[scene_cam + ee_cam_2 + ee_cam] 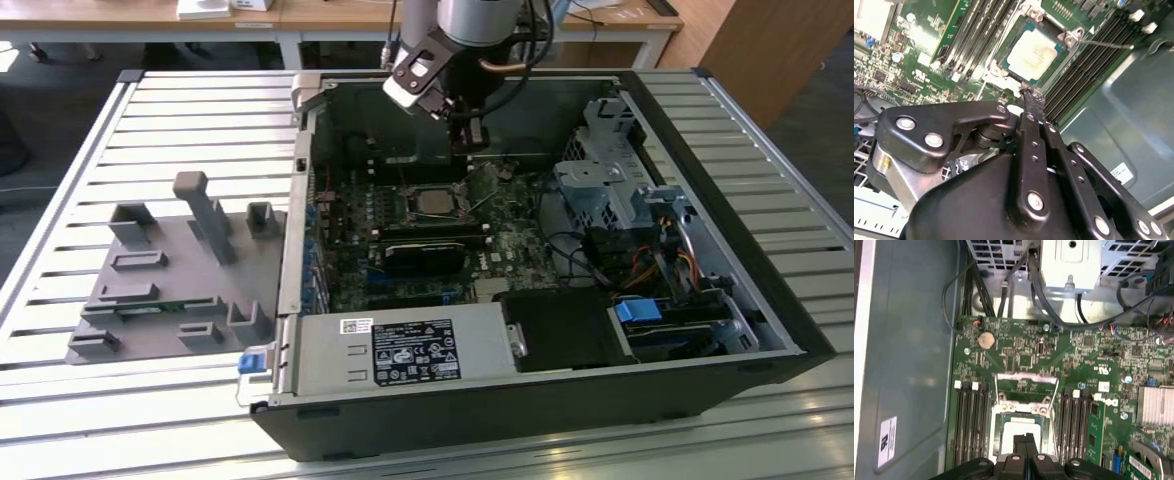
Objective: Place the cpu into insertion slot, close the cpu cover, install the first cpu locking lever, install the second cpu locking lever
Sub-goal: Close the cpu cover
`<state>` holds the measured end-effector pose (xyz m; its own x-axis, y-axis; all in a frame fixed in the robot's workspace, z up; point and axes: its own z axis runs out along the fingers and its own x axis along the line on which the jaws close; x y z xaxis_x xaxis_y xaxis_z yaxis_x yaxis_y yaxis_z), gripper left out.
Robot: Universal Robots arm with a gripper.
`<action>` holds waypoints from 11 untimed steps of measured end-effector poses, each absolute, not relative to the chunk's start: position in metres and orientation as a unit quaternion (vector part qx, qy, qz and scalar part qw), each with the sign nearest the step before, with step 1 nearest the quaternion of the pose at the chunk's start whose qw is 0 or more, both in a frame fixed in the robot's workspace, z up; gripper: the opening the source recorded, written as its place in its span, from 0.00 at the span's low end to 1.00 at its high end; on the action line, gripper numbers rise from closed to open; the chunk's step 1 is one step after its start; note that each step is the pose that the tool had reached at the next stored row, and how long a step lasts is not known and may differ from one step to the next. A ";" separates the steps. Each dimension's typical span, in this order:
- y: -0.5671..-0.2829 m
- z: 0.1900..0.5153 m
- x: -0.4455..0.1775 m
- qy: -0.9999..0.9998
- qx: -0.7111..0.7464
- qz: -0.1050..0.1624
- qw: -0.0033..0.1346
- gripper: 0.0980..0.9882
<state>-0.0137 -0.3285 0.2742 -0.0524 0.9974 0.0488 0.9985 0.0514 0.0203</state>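
Black pincer [1031, 98] is hanging close over the cpu [1036, 52] with its fingers pressed together, gripping nothing. The cpu is lying in the insertion slot [1021, 408] on the green board [1019, 355] inside the computer case [534, 410].

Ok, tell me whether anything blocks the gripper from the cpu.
Nothing visible does. The gripper hangs over the cpu, which lies in the insertion slot, with only open air between them.

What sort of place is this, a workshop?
Probably a robotics lab or test workshop: an opened computer case lies on a slatted metal table, a robot arm reaches inside, and office desks stand behind.
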 end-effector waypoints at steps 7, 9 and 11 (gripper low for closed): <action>-0.333 0.274 -0.007 -0.725 -0.688 -0.024 0.011 0.01; -0.335 0.274 -0.005 -0.725 -0.689 -0.024 0.011 0.01; -0.335 0.273 -0.002 -0.725 -0.689 -0.024 0.011 0.01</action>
